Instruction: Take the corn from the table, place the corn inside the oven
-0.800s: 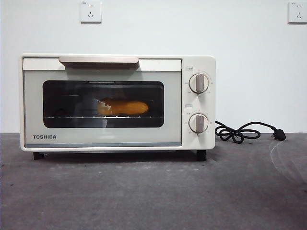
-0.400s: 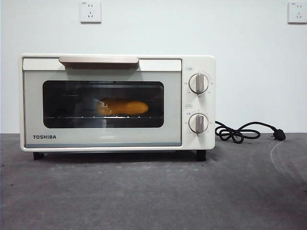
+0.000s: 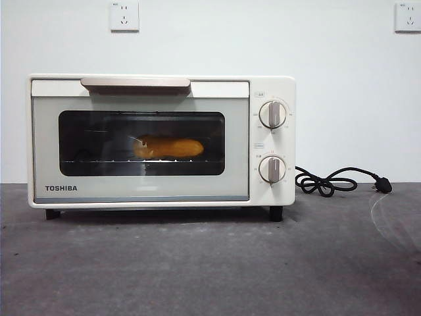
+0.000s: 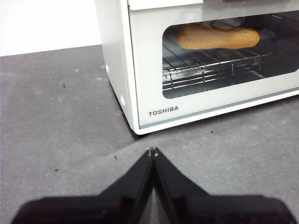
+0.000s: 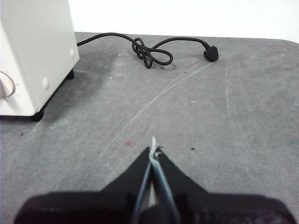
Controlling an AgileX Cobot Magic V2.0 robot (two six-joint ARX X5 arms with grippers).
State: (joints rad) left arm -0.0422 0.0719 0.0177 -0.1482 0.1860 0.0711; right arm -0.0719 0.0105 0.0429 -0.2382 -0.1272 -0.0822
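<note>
The yellow-orange corn lies on the wire rack inside the cream-white TOSHIBA oven, seen through its dark glass door, which is closed. From the left wrist the corn shows behind the glass too. My left gripper is shut and empty, low over the table in front of the oven's left corner. Over bare table to the right of the oven, my right gripper is shut with nothing in it. Neither arm shows in the front view.
A black cord with its plug lies coiled on the table to the oven's right, and the cord also shows beyond the right gripper. Two wall sockets sit on the white wall behind.
</note>
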